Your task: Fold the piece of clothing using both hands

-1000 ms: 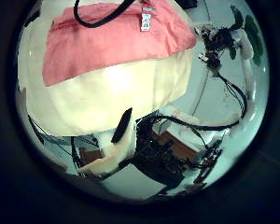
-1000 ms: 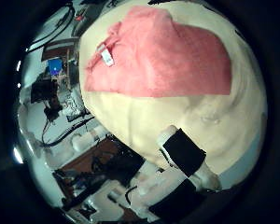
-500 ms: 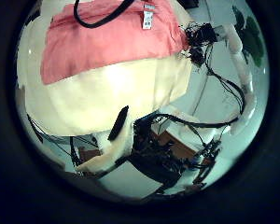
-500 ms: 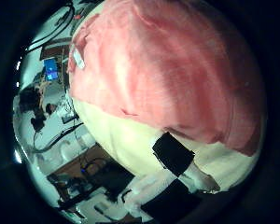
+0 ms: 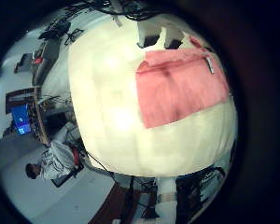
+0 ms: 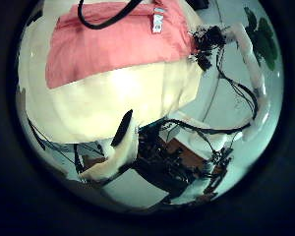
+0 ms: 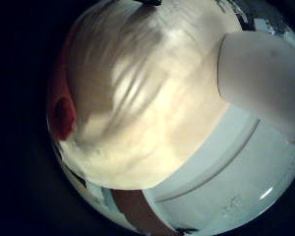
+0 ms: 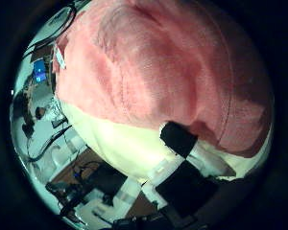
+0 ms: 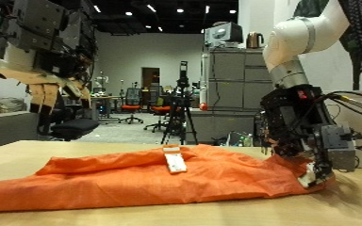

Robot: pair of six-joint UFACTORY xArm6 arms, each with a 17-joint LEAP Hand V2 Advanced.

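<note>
1. Pale tan wooden table (image 9: 11,151), bare around the cloth; nothing in the way.
2. Crumpled salmon-orange garment (image 9: 131,177) with white tag (image 9: 175,162), spread flat across the table.
3. Right hand (image 9: 309,149) down at the garment's end, fingertips touching cloth; grip impossible to tell.
4. Left hand (image 9: 41,52) raised well above, fingers relaxed, empty.
</note>
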